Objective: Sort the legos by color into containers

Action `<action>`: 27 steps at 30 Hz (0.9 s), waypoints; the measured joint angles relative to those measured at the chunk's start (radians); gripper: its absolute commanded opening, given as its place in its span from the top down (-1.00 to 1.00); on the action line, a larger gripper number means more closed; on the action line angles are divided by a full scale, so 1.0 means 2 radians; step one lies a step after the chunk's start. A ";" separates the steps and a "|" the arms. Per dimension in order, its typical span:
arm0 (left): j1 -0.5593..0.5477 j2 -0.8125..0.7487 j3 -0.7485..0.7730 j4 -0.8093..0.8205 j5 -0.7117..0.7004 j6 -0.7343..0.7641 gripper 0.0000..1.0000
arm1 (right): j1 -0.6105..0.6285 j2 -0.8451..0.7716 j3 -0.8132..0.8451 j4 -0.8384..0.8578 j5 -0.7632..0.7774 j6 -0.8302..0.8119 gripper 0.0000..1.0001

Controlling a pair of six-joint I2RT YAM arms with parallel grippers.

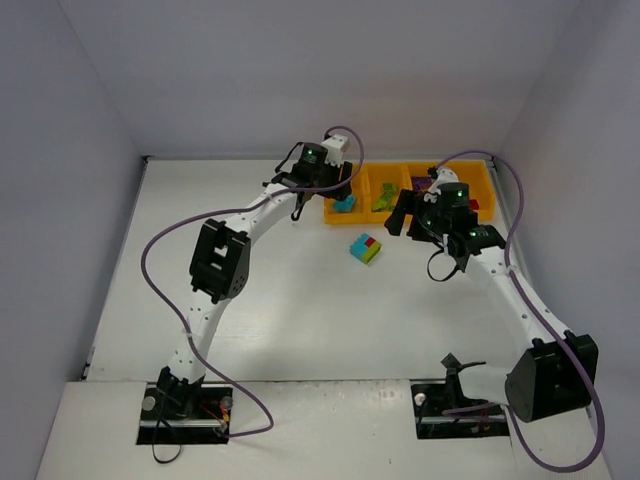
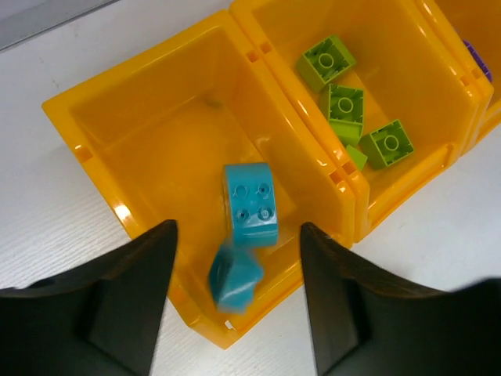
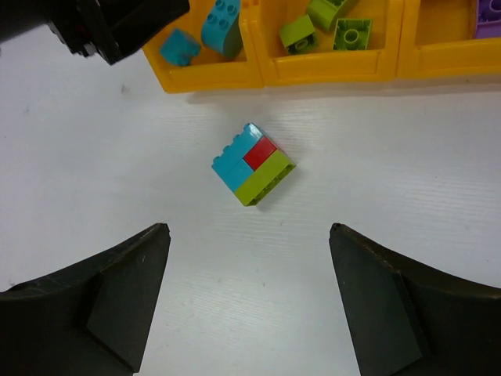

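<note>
Right end effector (image 3: 248, 233), spread and empty, is nearer: the teal-red-lime plastic brick cluster (image 3: 253, 164) lies straight ahead on the worktop (image 3: 407, 180), centred between its fingers (image 3: 117, 301).

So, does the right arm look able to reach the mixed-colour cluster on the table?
Probably yes. The cluster lies alone on the table, apart from the tray, centred ahead of the open jaws of the right arm. The left arm hangs over the tray's end compartment, off that path.
</note>
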 measured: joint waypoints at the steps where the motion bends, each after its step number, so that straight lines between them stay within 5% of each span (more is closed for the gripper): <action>1: -0.001 0.000 0.000 0.000 0.000 0.001 -0.22 | 0.000 0.009 0.003 -0.001 -0.002 -0.004 -0.61; 11: -0.007 -0.020 -0.005 0.010 -0.003 -0.011 -0.27 | 0.022 0.070 0.019 -0.014 -0.004 -0.026 -0.61; 27: -0.002 -0.380 -0.322 -0.028 -0.032 -0.036 -0.27 | 0.088 0.226 0.064 -0.009 0.064 -0.082 -0.89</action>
